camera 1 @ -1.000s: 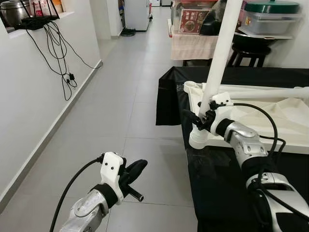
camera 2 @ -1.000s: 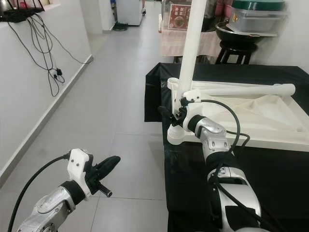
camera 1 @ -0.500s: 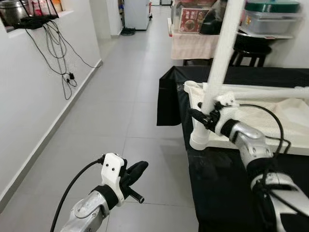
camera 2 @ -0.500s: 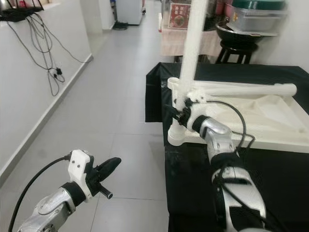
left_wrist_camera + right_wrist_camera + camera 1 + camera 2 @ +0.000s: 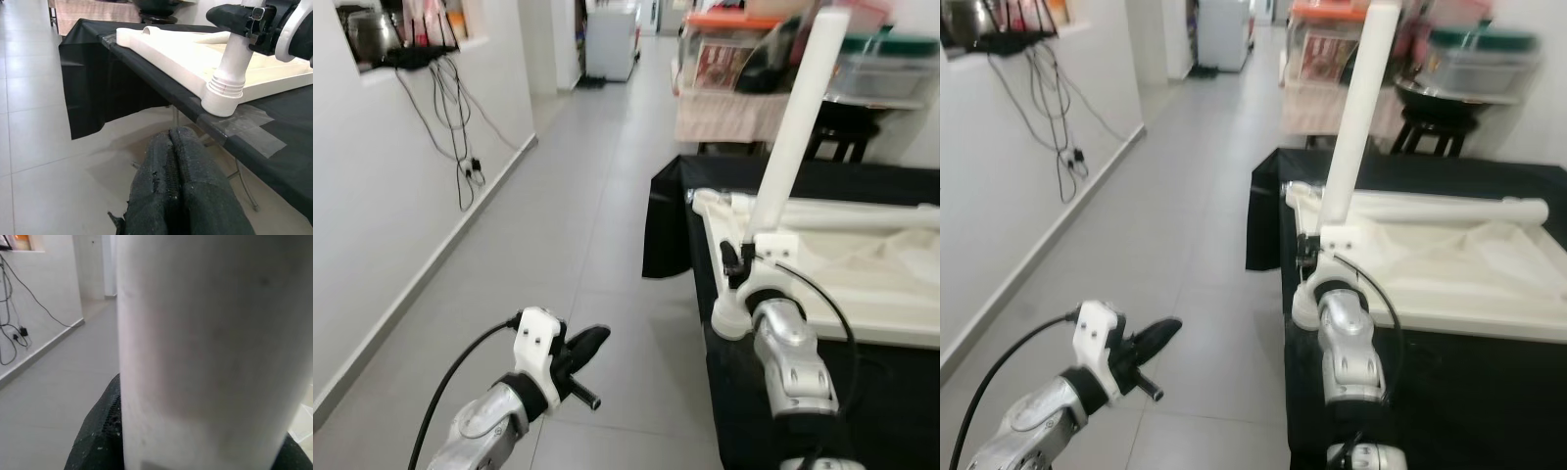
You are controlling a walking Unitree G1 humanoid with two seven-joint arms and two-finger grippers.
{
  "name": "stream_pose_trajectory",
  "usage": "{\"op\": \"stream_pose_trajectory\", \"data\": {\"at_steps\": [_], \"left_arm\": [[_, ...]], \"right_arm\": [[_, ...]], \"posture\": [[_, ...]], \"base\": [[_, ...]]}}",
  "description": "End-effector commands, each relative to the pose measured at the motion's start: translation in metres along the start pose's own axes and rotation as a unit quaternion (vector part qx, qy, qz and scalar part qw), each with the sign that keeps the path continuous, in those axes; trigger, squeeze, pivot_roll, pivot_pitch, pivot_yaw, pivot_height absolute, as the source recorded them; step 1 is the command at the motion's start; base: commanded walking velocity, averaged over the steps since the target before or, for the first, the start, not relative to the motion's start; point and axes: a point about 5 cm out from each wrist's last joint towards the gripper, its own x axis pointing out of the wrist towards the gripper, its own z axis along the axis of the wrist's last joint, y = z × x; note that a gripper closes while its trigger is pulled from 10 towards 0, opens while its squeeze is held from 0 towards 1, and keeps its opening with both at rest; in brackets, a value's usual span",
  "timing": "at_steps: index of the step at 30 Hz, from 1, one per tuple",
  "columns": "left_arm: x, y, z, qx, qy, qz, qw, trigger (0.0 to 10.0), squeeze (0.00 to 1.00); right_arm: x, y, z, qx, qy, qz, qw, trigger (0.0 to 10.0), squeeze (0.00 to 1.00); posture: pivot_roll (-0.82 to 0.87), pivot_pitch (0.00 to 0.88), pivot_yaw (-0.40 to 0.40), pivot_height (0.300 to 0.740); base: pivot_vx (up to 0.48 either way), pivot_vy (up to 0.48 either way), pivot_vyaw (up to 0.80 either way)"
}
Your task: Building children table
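one white tabletop (image 5: 862, 279) lies upside down on a black cloth (image 5: 862, 392), two round white legs in view; the right gripper (image 5: 732, 262) pinches the standing leg (image 5: 793, 137) between its fingers, the other leg (image 5: 1440, 208) lies beyond them; the left gripper (image 5: 585, 345) hovers with fingers pressed together over the floor (image 5: 587, 196).

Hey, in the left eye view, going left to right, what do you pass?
Dangling black cables on the wall → left pincer, shut, over the floor → black cloth's hanging corner → right pincer on the upright white table leg → upturned white tabletop.
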Motion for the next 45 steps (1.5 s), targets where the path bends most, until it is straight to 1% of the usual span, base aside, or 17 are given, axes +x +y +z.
{"op": "stream_pose_trajectory", "data": {"at_steps": [1, 2, 5, 7, 8, 10, 12, 14, 15, 19, 20, 23, 27, 28, 29, 41, 45], "left_arm": [[-0.001, 0.003, -0.002, -0.006, 0.001, 0.01, 1.0, 10.0, 0.0], [-0.001, 0.003, -0.001, -0.007, -0.001, 0.014, 1.0, 10.0, 0.0], [-0.001, 0.004, -0.001, -0.007, -0.002, 0.015, 1.0, 10.0, 0.0], [0.0, 0.004, -0.001, -0.007, -0.002, 0.013, 1.0, 10.0, 0.0], [0.001, 0.003, -0.001, -0.008, -0.001, 0.012, 1.0, 10.0, 0.0], [0.001, 0.003, -0.001, -0.008, -0.001, 0.012, 1.0, 10.0, 0.0], [0.002, 0.002, -0.001, -0.008, -0.002, 0.01, 1.0, 10.0, 0.0], [0.002, 0.002, -0.001, -0.008, -0.002, 0.01, 1.0, 10.0, 0.0], [0.002, 0.002, -0.001, -0.009, -0.003, 0.01, 1.0, 10.0, 0.0], [0.001, 0.001, 0.0, -0.008, -0.004, 0.011, 1.0, 10.0, 0.0], [0.001, 0.001, 0.0, -0.008, -0.004, 0.012, 1.0, 10.0, 0.0], [0.0, 0.0, 0.0, -0.008, -0.003, 0.012, 1.0, 10.0, 0.0], [-0.001, -0.001, -0.001, -0.008, -0.001, 0.011, 1.0, 10.0, 0.0], [-0.001, -0.001, -0.001, -0.008, 0.0, 0.01, 1.0, 10.0, 0.0], [-0.002, -0.002, -0.001, -0.007, 0.0, 0.01, 1.0, 10.0, 0.0], [-0.001, -0.004, -0.001, -0.009, 0.001, 0.009, 1.0, 10.0, 0.0], [-0.001, -0.004, 0.0, -0.011, 0.0, 0.009, 1.0, 10.0, 0.0]], "right_arm": [[-0.004, -0.021, -0.025, -0.041, 0.062, -0.045, 0.996, 10.0, 0.12], [-0.004, -0.023, -0.02, -0.04, 0.057, -0.046, 0.997, 10.0, 1.0], [-0.001, -0.021, -0.017, -0.032, 0.057, -0.029, 0.997, 10.0, 1.0], [0.009, -0.013, -0.015, -0.03, 0.068, 0.04, 0.996, 10.0, 1.0], [0.011, -0.009, -0.01, -0.035, 0.064, 0.077, 0.994, 10.0, 0.0], [0.011, -0.009, -0.01, -0.035, 0.064, 0.077, 0.994, 10.0, 0.0], [0.022, -0.008, 0.009, -0.036, 0.04, 0.181, 0.982, 10.0, 0.0], [0.022, -0.008, 0.009, -0.036, 0.04, 0.181, 0.982, 10.0, 0.0], [0.029, -0.007, 0.019, -0.027, 0.031, 0.246, 0.968, 10.0, 0.0], [0.032, -0.002, 0.024, -0.022, 0.031, 0.3, 0.953, 10.0, 0.0], [0.033, 0.0, 0.024, -0.058, 0.033, 0.325, 0.943, 10.0, 0.0], [0.034, 0.004, 0.023, -0.091, 0.04, 0.356, 0.929, 10.0, 0.0], [0.039, 0.006, 0.029, -0.07, 0.037, 0.366, 0.927, 10.0, 0.0], [0.042, 0.007, 0.031, -0.056, 0.036, 0.373, 0.925, 7.9, 0.0], [0.044, 0.008, 0.033, -0.052, 0.032, 0.376, 0.924, 0.0, 0.0], [0.044, 0.004, 0.029, -0.059, 0.035, 0.394, 0.917, 0.0, 0.0], [0.043, 0.002, 0.023, -0.061, 0.046, 0.378, 0.923, 0.0, 0.0]], "posture": [[0.02, 0.0, -0.023, 0.74], [0.02, 0.0, -0.024, 0.74], [0.01, 0.0, -0.022, 0.74], [0.01, 0.0, -0.022, 0.74], [0.01, 0.0, -0.022, 0.74], [0.01, 0.0, -0.022, 0.74], [0.02, 0.0, -0.024, 0.74], [0.02, 0.0, -0.024, 0.74], [0.03, 0.0, -0.028, 0.74], [0.03, 0.0, -0.029, 0.74], [0.04, 0.0, -0.024, 0.74], [0.04, 0.0, -0.023, 0.74], [0.05, 0.0, -0.023, 0.74], [0.06, 0.0, -0.024, 0.74], [0.06, 0.0, -0.023, 0.74], [0.05, 0.0, -0.023, 0.74], [0.04, 0.0, -0.023, 0.74]], "base": [[0.0, 0.0, 0.0], [0.0, 0.0, 0.0], [0.0, 0.0, 0.0], [0.0, 0.0, 0.0], [0.0, 0.0, 0.0], [0.0, 0.0, 0.0], [0.0, 0.0, 0.0], [0.0, 0.0, 0.0], [0.0, 0.0, 0.0], [0.0, 0.0, 0.0], [0.0, 0.0, 0.0], [0.0, 0.0, 0.0], [0.0, 0.0, 0.0], [0.0, 0.0, 0.0], [0.0, 0.0, 0.0], [0.0, 0.0, 0.0], [0.0, 0.0, 0.0]]}}
